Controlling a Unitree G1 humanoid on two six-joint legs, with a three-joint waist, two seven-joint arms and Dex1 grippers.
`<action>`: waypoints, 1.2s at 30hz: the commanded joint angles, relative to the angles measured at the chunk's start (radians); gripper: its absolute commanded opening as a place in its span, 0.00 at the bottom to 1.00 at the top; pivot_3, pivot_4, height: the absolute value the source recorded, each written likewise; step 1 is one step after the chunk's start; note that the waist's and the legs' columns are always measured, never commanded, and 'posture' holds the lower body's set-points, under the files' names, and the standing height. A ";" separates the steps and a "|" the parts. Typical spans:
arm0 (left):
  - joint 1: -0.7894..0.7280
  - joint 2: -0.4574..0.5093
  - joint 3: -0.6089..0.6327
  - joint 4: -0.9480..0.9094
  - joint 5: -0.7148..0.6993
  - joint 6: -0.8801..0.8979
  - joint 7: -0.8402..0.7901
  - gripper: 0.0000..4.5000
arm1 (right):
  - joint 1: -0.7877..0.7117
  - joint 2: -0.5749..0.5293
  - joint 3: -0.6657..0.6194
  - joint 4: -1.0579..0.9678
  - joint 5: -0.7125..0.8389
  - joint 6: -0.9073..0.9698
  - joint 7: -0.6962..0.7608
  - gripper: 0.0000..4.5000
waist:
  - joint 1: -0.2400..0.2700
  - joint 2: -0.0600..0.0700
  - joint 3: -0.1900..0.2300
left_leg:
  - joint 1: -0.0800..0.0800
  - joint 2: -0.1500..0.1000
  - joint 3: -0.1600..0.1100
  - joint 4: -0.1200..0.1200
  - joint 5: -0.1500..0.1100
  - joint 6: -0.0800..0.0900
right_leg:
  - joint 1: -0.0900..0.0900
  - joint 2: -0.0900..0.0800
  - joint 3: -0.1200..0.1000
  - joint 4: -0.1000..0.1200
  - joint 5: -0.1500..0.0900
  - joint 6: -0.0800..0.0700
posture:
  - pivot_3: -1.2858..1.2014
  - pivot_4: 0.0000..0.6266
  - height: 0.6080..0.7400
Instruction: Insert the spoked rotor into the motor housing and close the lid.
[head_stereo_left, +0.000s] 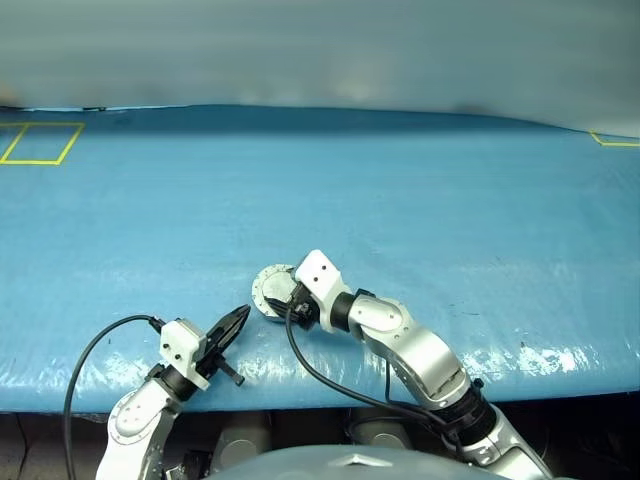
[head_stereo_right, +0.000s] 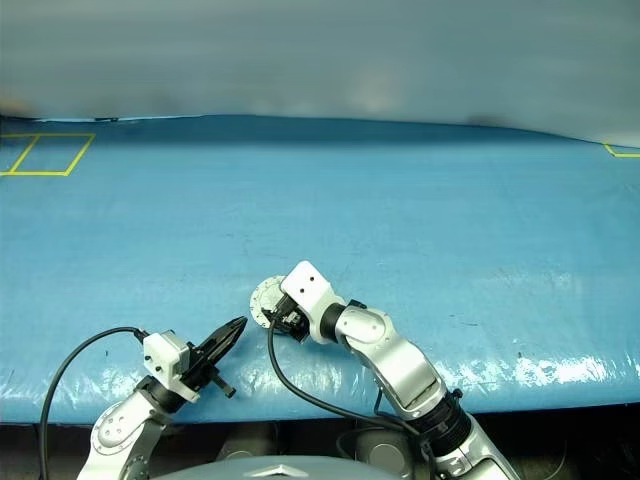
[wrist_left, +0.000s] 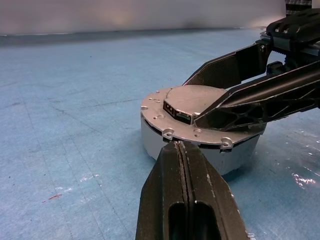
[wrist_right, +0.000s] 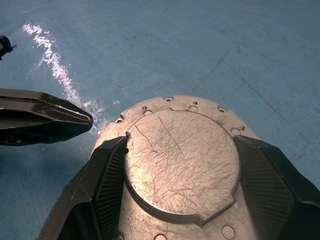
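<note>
The motor housing sat on the blue table near its front edge, its lid closed on top. The right gripper straddled the lid's raised centre, fingers spread either side. The left gripper, fingers pressed together, pointed at the housing's rim.

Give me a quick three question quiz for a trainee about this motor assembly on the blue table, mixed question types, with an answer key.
1. True or false: the lid lies closed on the motor housing.
2. Multiple choice: the right tool has its fingers A) on either side of the lid's raised centre circle, B) on the table far from the housing, C) gripping the cable.
3. Fill in: the left tool points at the housing's edge with its fingers ____.

Key: 1 true; 2 A; 3 shut
</note>
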 joint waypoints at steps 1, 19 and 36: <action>0.002 0.007 0.001 -0.022 -0.015 0.000 0.000 0.00 | -0.036 0.012 -0.026 -0.044 -0.002 -0.012 0.003 0.67 | 0.000 0.000 0.000 | 0.000 0.000 0.000 0.000 0.000 0.000 | 0.000 0.000 0.000 0.000 0.000 0.000 | 0.52 0.24 1.00; 0.017 0.015 0.001 -0.042 -0.026 0.023 -0.002 0.00 | -0.028 0.045 -0.039 0.038 -0.003 0.002 -0.005 0.67 | -0.002 0.000 0.000 | 0.000 0.000 0.000 -0.001 0.000 0.000 | -0.001 0.000 0.000 0.000 0.001 -0.003 | 0.52 0.24 1.00; 0.025 0.029 -0.005 -0.054 -0.035 0.036 0.001 0.00 | -0.050 0.075 0.014 0.063 -0.069 0.052 -0.041 0.67 | -0.019 0.000 0.000 | 0.001 0.000 0.000 -0.001 0.000 0.000 | 0.000 0.000 0.000 0.000 0.000 0.000 | 0.52 0.24 1.00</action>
